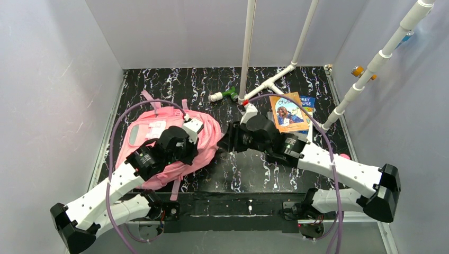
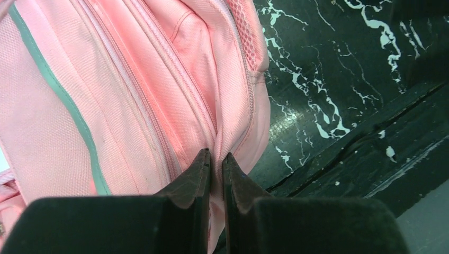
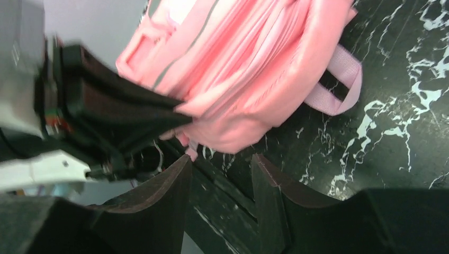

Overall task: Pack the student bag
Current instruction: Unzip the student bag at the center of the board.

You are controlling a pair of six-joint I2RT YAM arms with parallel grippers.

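Pinching student bag: left claw.

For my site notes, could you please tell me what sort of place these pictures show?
Probably a robot test booth: plain pale walls box in a black marbled table, white plastic pipes form a rig above it, and a left arm and right arm are bolted at its near edge.

We see a black, white-veined table between pale walls. At its far right a picture book lies atop a blue one; white pipes rise just beside them, with a small green piece near their foot
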